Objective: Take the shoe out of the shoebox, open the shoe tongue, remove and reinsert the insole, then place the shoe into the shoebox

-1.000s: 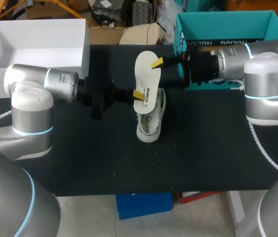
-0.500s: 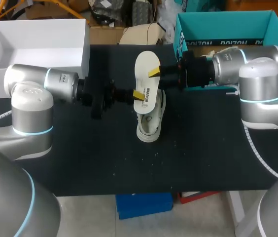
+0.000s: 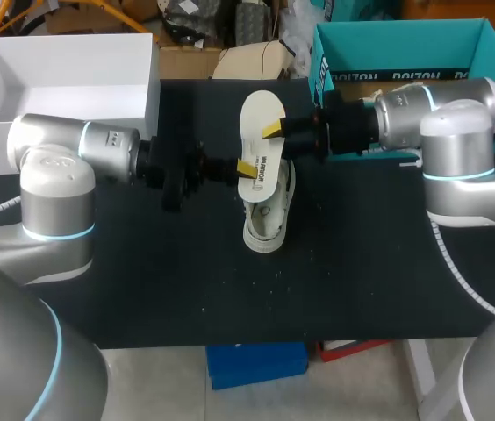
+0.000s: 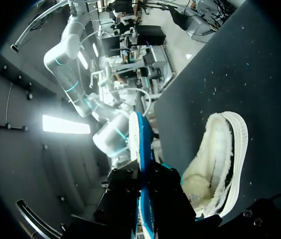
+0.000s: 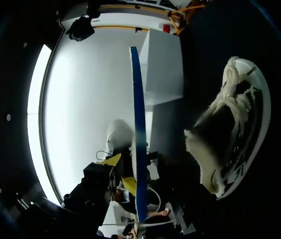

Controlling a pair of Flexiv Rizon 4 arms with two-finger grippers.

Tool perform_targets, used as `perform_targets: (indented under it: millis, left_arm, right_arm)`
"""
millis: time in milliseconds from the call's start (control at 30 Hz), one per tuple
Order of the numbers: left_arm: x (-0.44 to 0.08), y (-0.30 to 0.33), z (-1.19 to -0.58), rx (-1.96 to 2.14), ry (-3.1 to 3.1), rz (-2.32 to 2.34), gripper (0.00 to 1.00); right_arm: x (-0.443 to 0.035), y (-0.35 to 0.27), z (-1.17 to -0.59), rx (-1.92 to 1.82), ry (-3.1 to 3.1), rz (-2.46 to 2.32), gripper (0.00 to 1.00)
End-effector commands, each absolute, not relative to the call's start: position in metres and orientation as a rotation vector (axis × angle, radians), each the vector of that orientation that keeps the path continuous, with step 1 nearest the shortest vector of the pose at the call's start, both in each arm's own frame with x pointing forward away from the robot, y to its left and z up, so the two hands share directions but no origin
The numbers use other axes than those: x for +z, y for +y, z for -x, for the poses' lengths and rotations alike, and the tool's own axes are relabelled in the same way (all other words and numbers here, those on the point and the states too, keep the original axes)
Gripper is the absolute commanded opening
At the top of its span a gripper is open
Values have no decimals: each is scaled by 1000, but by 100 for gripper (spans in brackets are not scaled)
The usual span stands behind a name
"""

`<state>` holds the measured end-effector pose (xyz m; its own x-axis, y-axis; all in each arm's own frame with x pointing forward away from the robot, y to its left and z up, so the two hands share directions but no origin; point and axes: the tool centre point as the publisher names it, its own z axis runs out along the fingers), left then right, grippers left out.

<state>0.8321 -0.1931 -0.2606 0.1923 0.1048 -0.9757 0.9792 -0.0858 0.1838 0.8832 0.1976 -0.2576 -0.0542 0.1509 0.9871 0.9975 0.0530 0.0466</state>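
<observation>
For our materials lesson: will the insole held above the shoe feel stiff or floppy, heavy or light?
The insole looks thin edge-on, so probably light. Held by the left gripper, it shows no droop, so likely fairly springy.

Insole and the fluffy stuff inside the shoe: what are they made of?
Insole: probably thin foam, matte white on top and blue along its edge; it looks flat and unbent though held in the air. Shoe lining: looks like cream fleece or fake fur, shaggy and tufted.
</observation>
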Motion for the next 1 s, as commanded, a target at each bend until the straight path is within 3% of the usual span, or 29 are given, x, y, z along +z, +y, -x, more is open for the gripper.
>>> perform_targets:
  millis: [33,200,300,367,567,600,633,1000]
  left_arm:
    - [-260,-194,-831,-1061,1114,-1434,0]
    - [-260,-194,-831,-1061,1114,-1434,0]
    - [-260,-194,-831,-1061,1114,-1434,0]
    - [-260,-194,-831,-1061,1114,-1434,0]
    - [-260,-194,-831,-1061,1114,-1434,0]
    - [-260,-194,-831,-1061,1114,-1434,13]
    - [-260,-192,-832,-1042,1116,-1433,100]
    - [-235,-91,-801,-503,1504,-1717,100]
  right_arm:
    - [-258,197,-883,-1159,-1379,1283,41]
    - [-257,195,-886,-1182,-1390,1311,35]
    - [-256,194,-887,-1190,-1394,1321,23]
    - [-256,193,-888,-1187,-1400,1325,0]
    - [-256,193,-888,-1179,-1405,1332,0]
    - [-256,193,-888,-1179,-1405,1332,0]
    - [-256,193,-888,-1179,-1405,1332,0]
    - [-256,193,-888,-1179,-1405,1332,0]
